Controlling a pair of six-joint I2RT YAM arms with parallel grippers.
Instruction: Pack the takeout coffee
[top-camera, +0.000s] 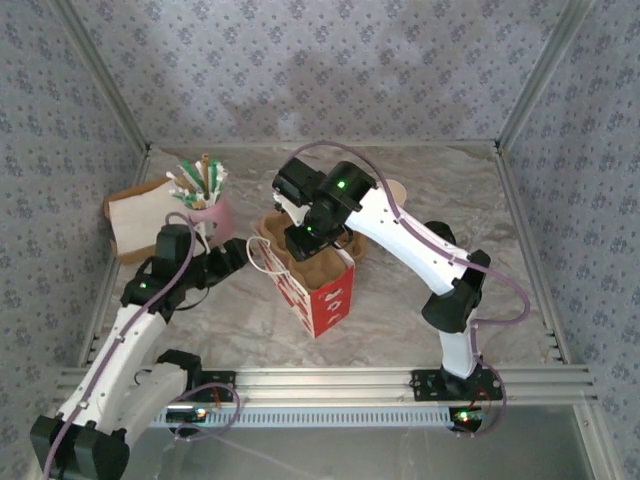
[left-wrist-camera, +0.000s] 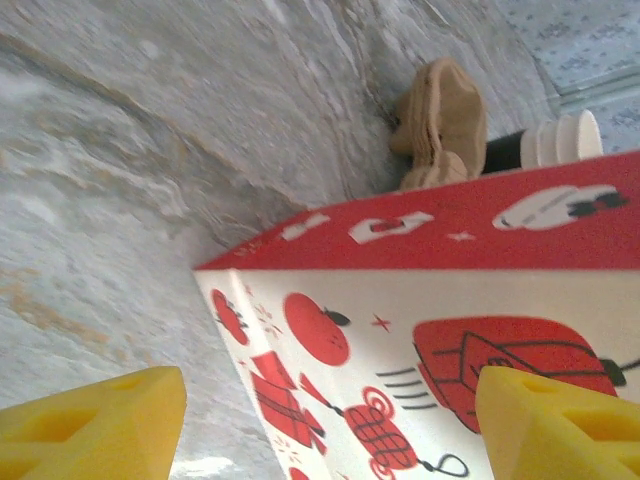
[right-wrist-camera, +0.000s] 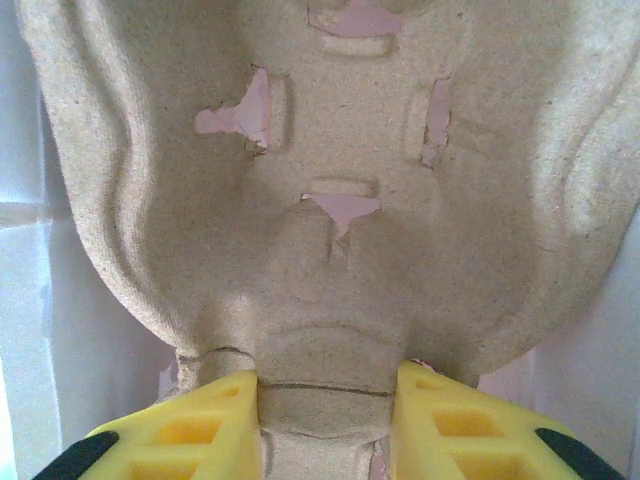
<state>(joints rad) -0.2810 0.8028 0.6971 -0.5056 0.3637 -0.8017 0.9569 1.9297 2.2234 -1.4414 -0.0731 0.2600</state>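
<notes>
Right tool (right-wrist-camera: 325, 385): yellow fingers at the bottom of the right wrist frame, drawn in narrow and pinching the middle ridge of the cup carrier (right-wrist-camera: 330, 200).
Cup carrier: brown moulded pulp with white walls on either side of it in the right wrist frame. From above it sits at the open mouth of the red bag (top-camera: 325, 295), centre of frame.
Left tool (left-wrist-camera: 325, 400): fingers spread wide in the lower corners of the left wrist frame, holding nothing. The bag's printed side lies just beyond them.
Red bag: upright on the marbled tabletop (top-camera: 420, 300).
Takeout coffee: cannot tell where it sits.
Dark shape (left-wrist-camera: 550, 145): has a white ribbed end and peeks over the bag's edge at upper right, too small to name.
Pink holder (top-camera: 212, 210): holds sticks, upper left from above.
</notes>
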